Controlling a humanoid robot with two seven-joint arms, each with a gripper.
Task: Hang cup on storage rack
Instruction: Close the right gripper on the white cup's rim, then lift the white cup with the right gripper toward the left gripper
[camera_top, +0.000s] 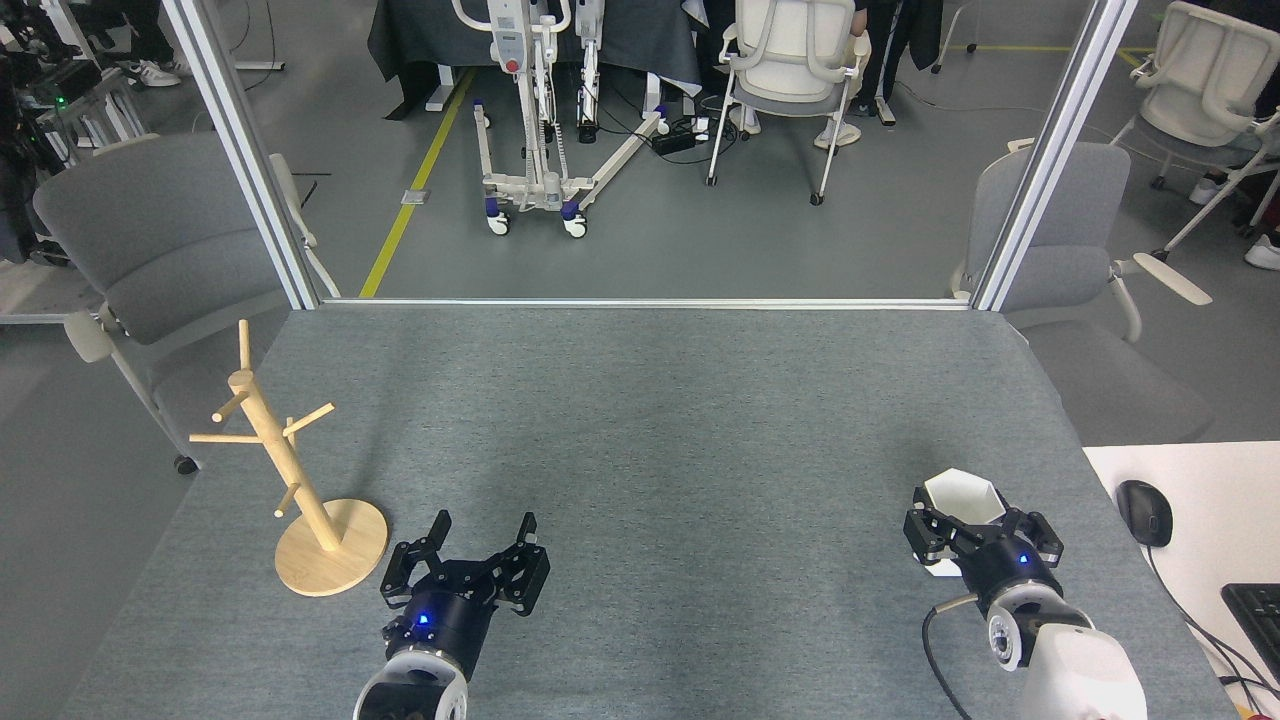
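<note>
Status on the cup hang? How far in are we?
Early. Done: nothing hung; the storage rack stands at the table's left with all visible pegs bare. In hand: the right gripper sits around the cup at the table's right, but a firm grasp can't be confirmed. The left gripper is open and empty. Left: lift, carry across, hook the handle on a peg.
</note>
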